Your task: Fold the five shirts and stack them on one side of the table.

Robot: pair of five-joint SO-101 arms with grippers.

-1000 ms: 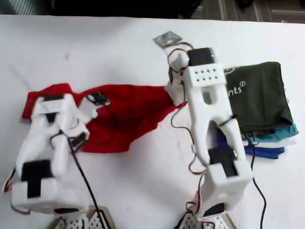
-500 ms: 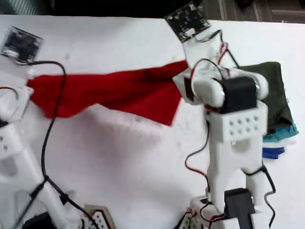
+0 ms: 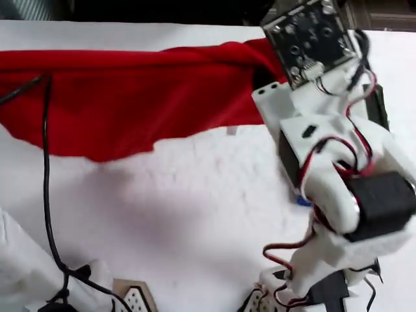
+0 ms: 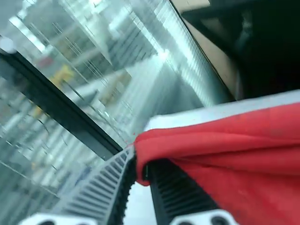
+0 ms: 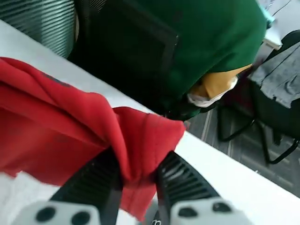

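Observation:
The red shirt [image 3: 130, 97] hangs stretched wide above the white table [image 3: 195, 214], held up by both arms. My left gripper [image 4: 140, 171] is shut on one bunched corner of the red shirt [image 4: 225, 154]. My right gripper [image 5: 138, 176] is shut on the other corner of the red shirt [image 5: 70, 126]. In the high view the right arm [image 3: 338, 169] rises at the right, close to the camera, with its wrist board at the shirt's right end. The stack of folded shirts lies behind that arm; a dark green edge [image 3: 381, 104] and a blue bit [image 3: 303, 201] peek out.
A black cable [image 3: 47, 169] runs down the left side of the high view to the left arm's base [image 3: 39, 279]. Bare white table lies below the hanging shirt. Chairs and some green cloth sit beyond the table's far edge in the right wrist view.
Both arms have risen, lifting the red shirt off the table and spreading it wide; the right arm now hides most of the folded stack.

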